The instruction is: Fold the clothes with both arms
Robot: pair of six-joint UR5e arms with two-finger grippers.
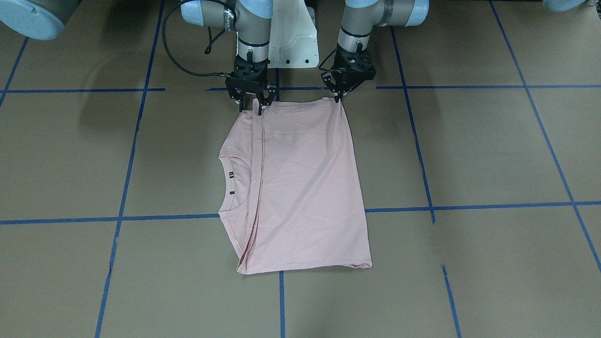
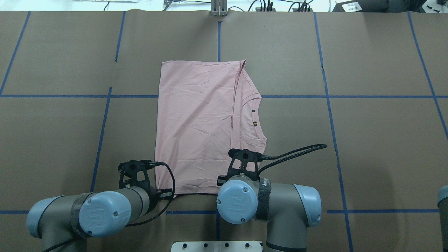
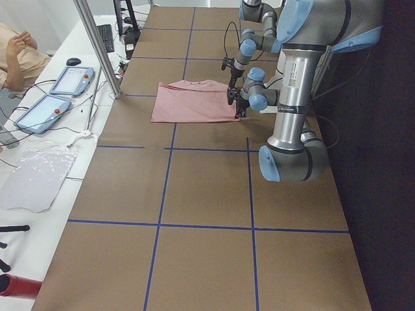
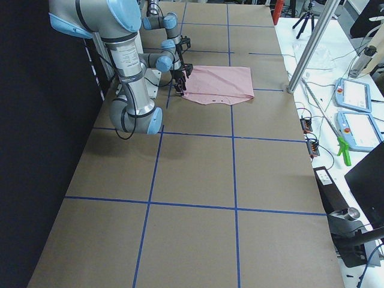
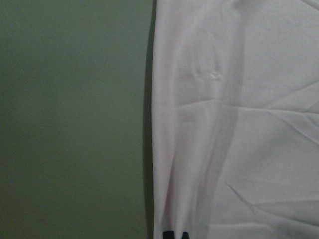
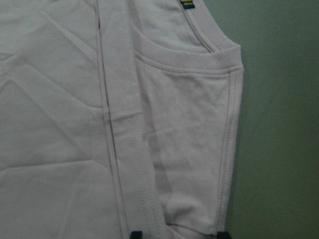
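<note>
T-shirt point(image 1: 305, 188), one, seemingly folded; left pincer point(image 1: 338, 97), right pincer point(image 1: 251, 105).

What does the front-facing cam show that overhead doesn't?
Front-facing only: how the jaws stand. The right gripper is open astride the pink T-shirt's robot-side edge. The left gripper is pinched shut on that edge's corner. Overhead only: the cables beyond the table's far edge; the jaws are hidden there. Both: the shirt folded flat, its neckline toward the robot's right, and the blue tape grid.
</note>
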